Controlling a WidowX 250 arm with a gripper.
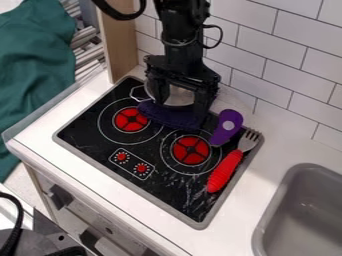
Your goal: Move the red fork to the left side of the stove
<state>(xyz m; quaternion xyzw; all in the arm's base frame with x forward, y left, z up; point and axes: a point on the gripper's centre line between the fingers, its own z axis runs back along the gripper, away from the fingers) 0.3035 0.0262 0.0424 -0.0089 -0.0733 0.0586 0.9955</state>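
The stove (177,194) bears red fork (226,171), purple utensil (224,134), pot (179,96), perhaps cloth (167,116).

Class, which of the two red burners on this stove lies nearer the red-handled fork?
The right-hand burner in the picture, lower down and just left of the fork; the other burner sits farther up and left.

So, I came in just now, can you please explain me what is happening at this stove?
A robot arm has its gripper over the back of the stove, fingers apart, by a metal pot and a dark blue thing. I cannot tell if it touches them. The red fork is not yet moved over: it lies on the right side, near a purple utensil.
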